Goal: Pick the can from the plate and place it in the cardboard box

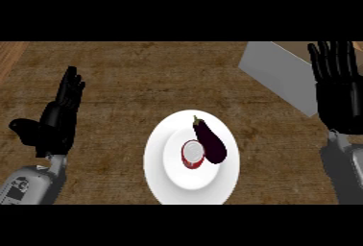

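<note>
So the biggest thing here is the wooden counter (127, 81), brown with a streaky grain, and everything sits on it. Top right there's a pale grey slab with a lighter rim, which I take to be the cardboard box (280, 74); it's angled and partly cut off by the edge of the view, and I can't see inside it, so no idea what it holds. Next is the white plate (166, 190), round, low in the middle of the view, with a raised inner ring. On it are two things: a dark purple eggplant (211, 139) lying slantwise with its stem toward the top, and right against its left side the can (192, 153), red with a pale top, standing upright near the plate's middle. No writing or label on the can that I can read, it's too small to make out. The right hand (342, 91) is up by the right edge, just beside the box, fingers straight and spread, holding nothing. The left hand (58, 120) is over at the left side, fingers straight and close together pointing up the view, thumb sticking out to the left, also holding nothing. Both hands are well apart from the can, which sits between them, lower down.
</note>
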Action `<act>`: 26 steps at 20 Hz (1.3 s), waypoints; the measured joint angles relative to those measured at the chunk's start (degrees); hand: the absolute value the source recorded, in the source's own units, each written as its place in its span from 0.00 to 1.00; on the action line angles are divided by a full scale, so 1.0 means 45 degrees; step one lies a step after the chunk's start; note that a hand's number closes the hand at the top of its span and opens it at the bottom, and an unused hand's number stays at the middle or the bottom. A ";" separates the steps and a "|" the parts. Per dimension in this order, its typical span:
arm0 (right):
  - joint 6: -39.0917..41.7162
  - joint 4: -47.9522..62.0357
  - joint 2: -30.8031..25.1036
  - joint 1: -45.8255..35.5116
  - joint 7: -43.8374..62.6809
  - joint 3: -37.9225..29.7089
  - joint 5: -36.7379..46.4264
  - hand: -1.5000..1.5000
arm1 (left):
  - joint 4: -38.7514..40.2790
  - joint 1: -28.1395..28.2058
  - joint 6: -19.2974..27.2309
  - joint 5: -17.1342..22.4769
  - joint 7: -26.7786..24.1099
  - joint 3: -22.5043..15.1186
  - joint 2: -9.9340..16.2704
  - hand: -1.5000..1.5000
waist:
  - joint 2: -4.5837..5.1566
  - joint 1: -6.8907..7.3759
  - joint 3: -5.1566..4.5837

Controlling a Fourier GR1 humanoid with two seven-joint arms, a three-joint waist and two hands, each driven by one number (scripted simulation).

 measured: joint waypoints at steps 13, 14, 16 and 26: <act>-0.2248 -0.4990 -0.3497 0.1574 0.5174 0.2248 0.5567 0.00 | 0.0030 0.0100 -0.3387 -0.0616 -0.1383 -0.0903 0.1820 0.50 | -0.0356 -0.0465 -0.0015; -0.2266 -0.5342 -0.3646 0.1745 0.5306 0.2626 0.6165 0.00 | 0.0150 0.0022 -0.3465 -0.0677 -0.1480 -0.0952 0.1754 0.50 | -0.0335 -0.0434 -0.0006; -0.2159 -0.5934 -0.4008 0.2103 0.5484 0.3308 0.7274 0.00 | 0.0147 0.0071 -0.3772 -0.0630 -0.1578 -0.0900 0.1883 0.50 | -0.0311 -0.0320 0.0006; 0.1367 -0.7985 -0.5424 0.0657 1.0124 0.6316 1.0119 0.00 | 0.0476 -0.0462 -0.4424 -0.0775 -0.1683 -0.0880 0.1634 0.50 | -0.0252 0.0073 -0.0006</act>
